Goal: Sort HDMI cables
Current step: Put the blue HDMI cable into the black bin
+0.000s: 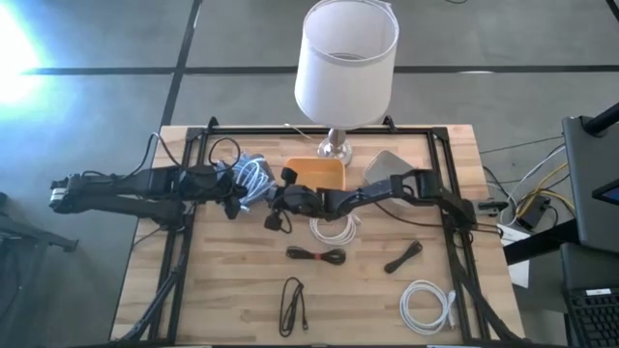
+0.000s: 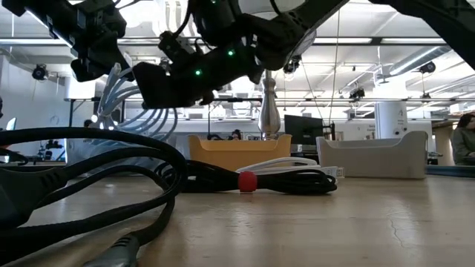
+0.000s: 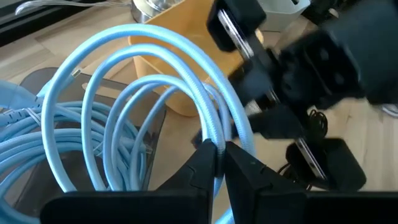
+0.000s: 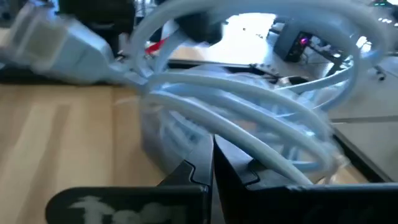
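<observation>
My left gripper point(image 1: 238, 189) is shut on a light blue HDMI cable point(image 1: 254, 174), lifted over the table's left middle. More light blue loops point(image 3: 37, 137) hang together with it, and the bundle shows hanging in the low view point(image 2: 122, 104). My right gripper point(image 1: 274, 201) reaches in from the right, fingers shut, its tips right at the blue loops point(image 4: 249, 118). A white coil point(image 1: 334, 230), a black bundle with a red tie point(image 1: 317, 254), two more black bundles point(image 1: 404, 256) point(image 1: 293, 304) and another white coil point(image 1: 426, 307) lie flat on the table. My left gripper pinches one strand of a light blue loop point(image 3: 213, 138) between its two fingers, which lie across the strand. The loop arches up from the fingers and the rest of the coil hangs clear of the table. My right gripper's shut fingertips point(image 4: 239, 167) sit just under a blue strand point(image 4: 261, 158); I cannot tell whether they touch it.
An orange tray point(image 1: 317, 172) and a grey tray point(image 1: 387, 164) stand at the far middle, beside a lamp point(image 1: 345, 60) with a white shade. A black frame point(image 1: 193, 145) borders the table. Bare wood lies at the near left.
</observation>
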### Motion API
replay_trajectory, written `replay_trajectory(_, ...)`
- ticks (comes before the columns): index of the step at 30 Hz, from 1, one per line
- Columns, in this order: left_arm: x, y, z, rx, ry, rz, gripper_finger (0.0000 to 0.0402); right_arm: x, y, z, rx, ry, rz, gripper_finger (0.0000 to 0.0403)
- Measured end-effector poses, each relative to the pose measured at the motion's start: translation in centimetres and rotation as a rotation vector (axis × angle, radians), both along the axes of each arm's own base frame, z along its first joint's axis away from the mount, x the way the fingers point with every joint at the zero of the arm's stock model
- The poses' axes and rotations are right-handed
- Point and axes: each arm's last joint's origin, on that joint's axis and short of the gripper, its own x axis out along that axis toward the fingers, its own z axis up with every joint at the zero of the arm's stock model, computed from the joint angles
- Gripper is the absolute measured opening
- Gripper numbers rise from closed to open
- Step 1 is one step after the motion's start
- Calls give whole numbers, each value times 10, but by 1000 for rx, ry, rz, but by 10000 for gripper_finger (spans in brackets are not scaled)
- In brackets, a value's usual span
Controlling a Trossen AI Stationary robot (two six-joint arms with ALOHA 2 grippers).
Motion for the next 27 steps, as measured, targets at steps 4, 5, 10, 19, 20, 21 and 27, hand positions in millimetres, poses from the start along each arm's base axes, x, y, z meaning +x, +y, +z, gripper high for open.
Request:
replay_trajectory(4,-1,0,-1,14,16,-17,32,0,-11,5,-6,-9,-20,8)
replay_trajectory(5,-1,0,-1,16,23,-19,32,-1,-11,7,-6,-12,-22,8)
replay_trajectory(10,-2,0,-3,48,55,-28,33,0,-14,16,-8,-36,-21,8)
replay_trajectory(19,-6,0,-7,85,119,-39,84,0,-14,16,-7,-35,-18,8)
replay_trajectory(20,-6,0,-7,84,121,-38,91,0,-14,16,-7,-35,-18,8)
replay_trajectory(21,-6,0,-7,81,123,-36,98,0,-14,16,-8,-35,-18,8)
replay_trajectory(27,-10,0,-6,-21,140,44,124,0,-15,15,-22,-29,-16,8)
